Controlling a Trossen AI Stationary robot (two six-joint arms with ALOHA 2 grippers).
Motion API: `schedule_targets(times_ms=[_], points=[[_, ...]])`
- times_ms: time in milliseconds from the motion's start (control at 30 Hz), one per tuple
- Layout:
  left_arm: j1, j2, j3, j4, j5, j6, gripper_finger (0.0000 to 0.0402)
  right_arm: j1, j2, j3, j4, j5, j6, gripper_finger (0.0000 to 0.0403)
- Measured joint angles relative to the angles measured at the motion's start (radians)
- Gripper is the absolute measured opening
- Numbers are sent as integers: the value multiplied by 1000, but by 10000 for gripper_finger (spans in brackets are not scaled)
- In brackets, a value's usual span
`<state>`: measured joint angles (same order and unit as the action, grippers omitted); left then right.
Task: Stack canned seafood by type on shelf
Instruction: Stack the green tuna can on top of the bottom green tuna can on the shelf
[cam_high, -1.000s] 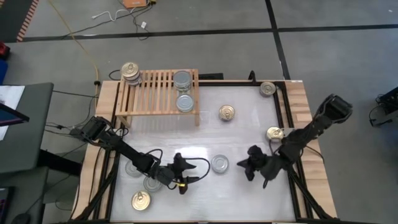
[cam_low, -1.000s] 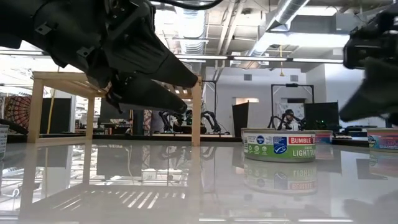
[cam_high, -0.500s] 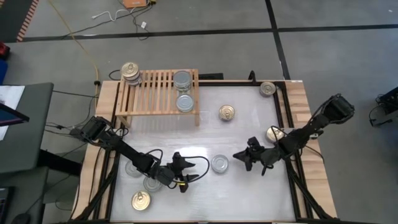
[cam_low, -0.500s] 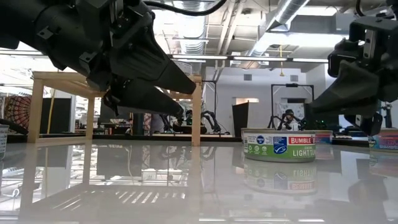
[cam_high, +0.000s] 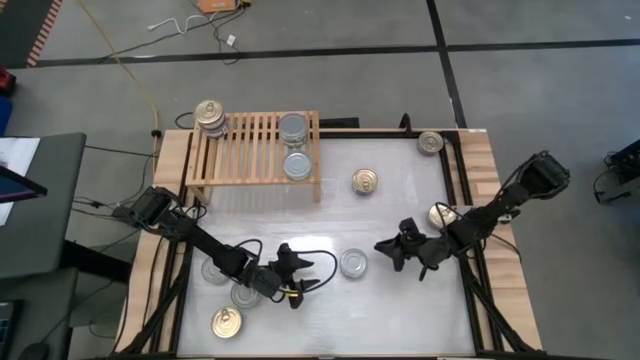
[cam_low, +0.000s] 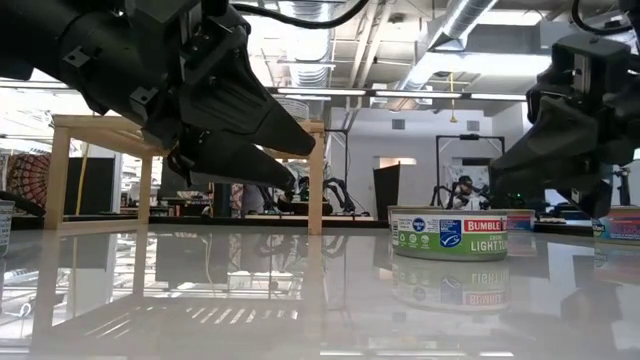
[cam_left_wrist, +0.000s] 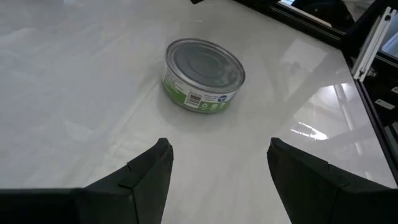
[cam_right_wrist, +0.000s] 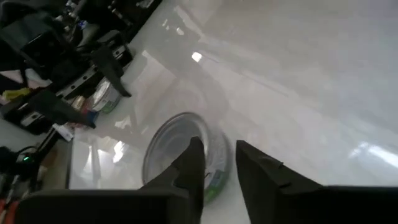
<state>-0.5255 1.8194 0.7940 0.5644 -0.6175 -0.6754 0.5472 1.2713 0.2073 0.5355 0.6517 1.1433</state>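
Observation:
A silver-topped tin (cam_high: 352, 263) with a green label stands on the white table between my two grippers; it also shows in the low view (cam_low: 450, 232) and in both wrist views (cam_left_wrist: 204, 74) (cam_right_wrist: 180, 149). My left gripper (cam_high: 312, 277) (cam_left_wrist: 217, 162) hovers open to the tin's left, pointing at it from a short way off. My right gripper (cam_high: 384, 250) (cam_right_wrist: 219, 152) stands to the tin's right and slightly above it, with a narrow gap between its fingers. The wooden shelf (cam_high: 255, 150) at the far left carries one gold-topped stack (cam_high: 210, 115) and two silver-topped tins (cam_high: 293, 128) (cam_high: 297, 165).
Loose tins stand on the table: a gold one (cam_high: 365, 181) near the shelf, one at the far right corner (cam_high: 431, 143), one by my right arm (cam_high: 441, 214), and three under and beside my left arm (cam_high: 215, 270) (cam_high: 245, 295) (cam_high: 227, 322).
My right gripper has swung toward the table's left, nearing the silver-topped tin, and has tipped its fingers toward it; over the last half second it has kept still. The tin has not moved.

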Motion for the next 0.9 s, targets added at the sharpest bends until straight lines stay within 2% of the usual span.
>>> schedule_targets(times_ms=[267, 533, 667, 733, 833, 900], points=[[0, 0, 0, 0, 0, -1, 251, 1, 0, 1, 32, 6, 29, 186], [0, 0, 0, 1, 1, -3, 251, 2, 0, 68, 0, 6, 32, 178], [0, 0, 0, 1, 1, -16, 251, 2, 0, 160, -112, 5, -12, 165], [0, 0, 0, 1, 1, -18, 251, 2, 0, 206, -221, 5, -15, 160], [0, 0, 0, 1, 1, -18, 251, 0, 0, 261, -427, 2, 57, 157], [0, 0, 0, 1, 1, -18, 251, 0, 17, 279, -504, 2, 126, 157]])
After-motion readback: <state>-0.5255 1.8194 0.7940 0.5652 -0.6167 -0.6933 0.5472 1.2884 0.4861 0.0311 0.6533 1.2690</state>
